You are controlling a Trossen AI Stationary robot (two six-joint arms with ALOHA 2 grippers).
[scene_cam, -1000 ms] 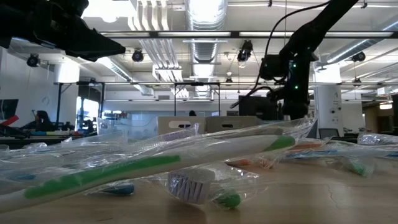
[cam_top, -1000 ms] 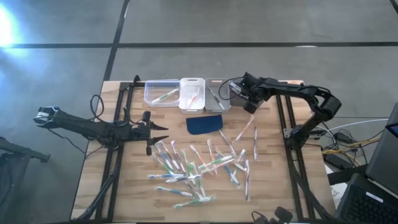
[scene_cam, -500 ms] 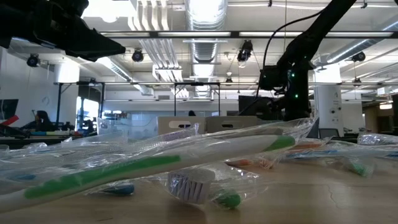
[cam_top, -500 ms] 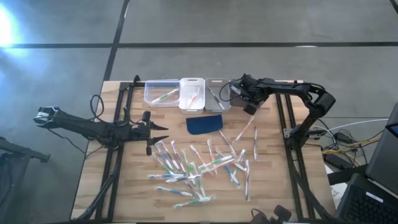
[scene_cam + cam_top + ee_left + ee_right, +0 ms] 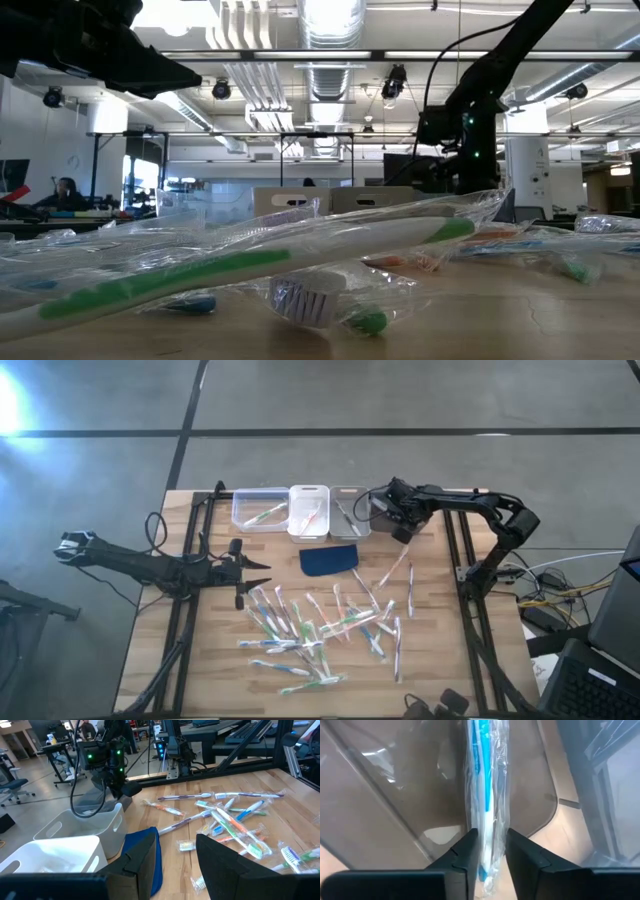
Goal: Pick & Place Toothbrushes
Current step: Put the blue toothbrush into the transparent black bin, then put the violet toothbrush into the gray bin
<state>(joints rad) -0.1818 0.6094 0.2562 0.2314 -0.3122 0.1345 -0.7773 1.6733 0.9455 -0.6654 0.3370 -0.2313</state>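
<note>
We're early in the sort, by our read: most of the toothbrushes (image 5: 320, 630) are lying loose on the wooden table (image 5: 440, 660), scattered across the near and middle part, some overlapping, all apparently in clear crinkly wrappers. In the low view the closest one (image 5: 250, 262) is showing a white handle with green accents inside its film. Colours in the heap are mixed: green, orange-red, blue. The left gripper (image 5: 262, 573) is waiting at the left edge of the pile, fingers (image 5: 227, 865) partly apart and holding nothing. Just beyond the pile a dark blue pad (image 5: 330, 559) is lying flat. Behind it four bins are standing in a row at the far edge: the clear bin (image 5: 259, 510) is holding at least one green brush, the white bin (image 5: 309, 511) has an orange-red one or two, and the grey bin (image 5: 349, 511) has one thin one. The right gripper (image 5: 392, 510) is low over the fourth bin, just right of the grey one, with a blue toothbrush (image 5: 486, 780) between its fingers (image 5: 462, 857); the fingers are standing close on either side of the wrapper, and we can't tell whether they're gripping or letting go. So we're counting a handful binned, one at the drop, roughly two dozen left.
</note>
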